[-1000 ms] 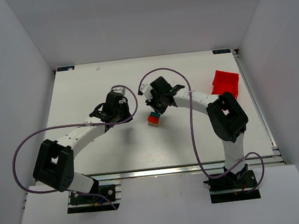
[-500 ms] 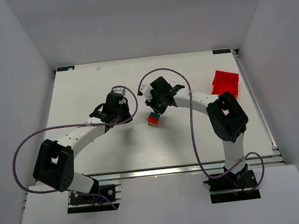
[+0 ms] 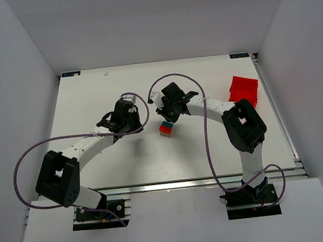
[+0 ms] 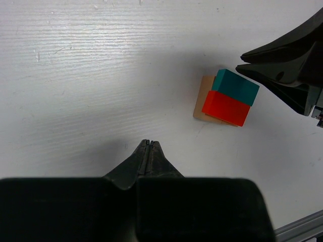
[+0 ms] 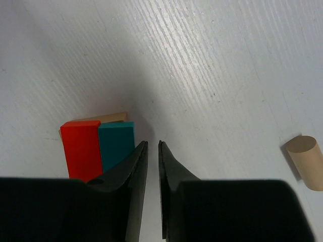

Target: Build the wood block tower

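The wood block tower [image 3: 165, 128] stands near the middle of the table [image 3: 90, 93], with a red piece [image 4: 224, 108] and a teal piece [image 4: 236, 86] side by side on a tan cube [image 4: 202, 101]. The right gripper [image 5: 151, 147] hangs just by the teal piece, its jaws a narrow slit apart and empty. The left gripper [image 4: 149, 145], pressed together on nothing, sits off to the tower's left.

A white desk [image 3: 91, 99] with a faint wood grain fills the middle of the top view, closed in by plain white walls [image 3: 152, 24] on three sides. A red plastic bin [image 3: 243, 89] sits near the desk's right edge, towards the far side. An aluminium rail [image 3: 173, 184] runs along the near edge. In the right wrist view a short tan cylinder [image 5: 304, 161] lies on its side on the desk.
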`<state>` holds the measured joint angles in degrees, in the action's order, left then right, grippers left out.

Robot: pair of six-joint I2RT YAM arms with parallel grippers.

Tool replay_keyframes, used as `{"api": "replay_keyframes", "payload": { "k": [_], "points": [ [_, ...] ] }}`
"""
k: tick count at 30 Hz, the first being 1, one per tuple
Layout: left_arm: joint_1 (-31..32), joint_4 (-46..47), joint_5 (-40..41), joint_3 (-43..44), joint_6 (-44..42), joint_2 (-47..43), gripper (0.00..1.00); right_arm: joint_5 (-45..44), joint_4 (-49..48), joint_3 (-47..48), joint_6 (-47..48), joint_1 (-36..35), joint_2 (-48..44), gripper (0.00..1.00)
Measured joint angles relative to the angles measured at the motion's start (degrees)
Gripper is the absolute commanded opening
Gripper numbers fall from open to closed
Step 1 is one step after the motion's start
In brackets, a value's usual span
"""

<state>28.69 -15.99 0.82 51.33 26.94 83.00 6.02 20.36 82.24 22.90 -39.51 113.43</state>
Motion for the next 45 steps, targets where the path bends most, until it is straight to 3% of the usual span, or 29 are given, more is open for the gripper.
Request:
{"api": "replay_keyframes", "payload": {
  "k": [45],
  "points": [
    [0.0,0.15,-2.4,-0.02,-1.03,0.04,0.0,2.4,-1.09,0.96,3.06,0.0,1.2,0.22]
  ]
}}
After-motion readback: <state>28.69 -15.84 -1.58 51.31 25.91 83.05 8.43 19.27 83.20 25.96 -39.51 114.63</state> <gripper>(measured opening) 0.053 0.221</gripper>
